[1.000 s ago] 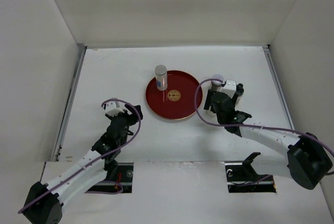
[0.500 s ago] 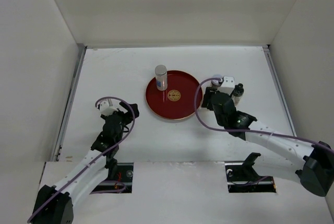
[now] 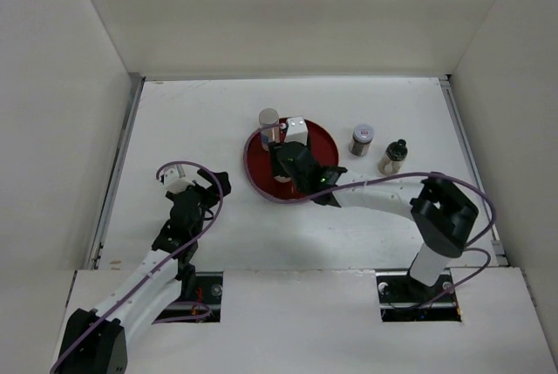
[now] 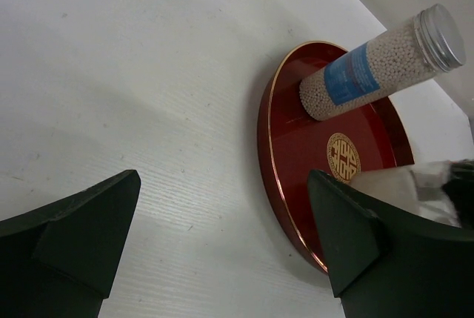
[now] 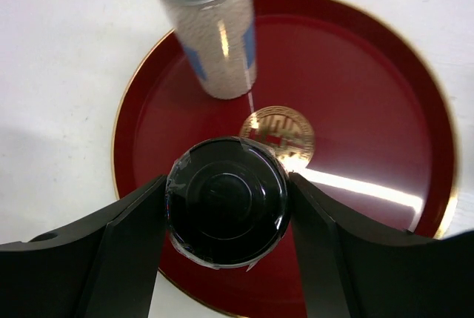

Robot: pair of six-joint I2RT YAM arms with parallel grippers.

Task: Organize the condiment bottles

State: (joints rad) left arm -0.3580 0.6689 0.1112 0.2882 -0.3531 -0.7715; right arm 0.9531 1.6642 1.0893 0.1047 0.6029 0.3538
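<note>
Clamping my right gripper (image 5: pixel 227 210) on a black-capped bottle (image 5: pixel 227 196), I have a finger pressed to each side of its round cap. From above I see only that cap, so I cannot tell whether its base touches anything. It hangs over the near part of the red lacquer plate (image 5: pixel 370 95), just short of the gold emblem (image 5: pixel 278 131). Beyond that emblem, straight ahead of these jaws, the tall bead-filled cylinder (image 5: pixel 211 29) stands upright on the plate.

My left gripper (image 4: pixel 222 247) is spread wide with nothing between its fingers, low over the table (image 4: pixel 148 73). The plate is ahead and to its right. A brown jar (image 3: pixel 362 139) and a dark-capped bottle (image 3: pixel 392 158) stand on the table well off to the right of my loaded jaws.

My worry is the cylinder. It is tall and narrow, and any forward drift as I lower could knock it over with a finger or the bottle. The plate looks glossy, so a bottle let go tilted or too high may skid or topple. Set too near, it could land on the raised rim and lean. I would descend straight and open only once the base is seated.
</note>
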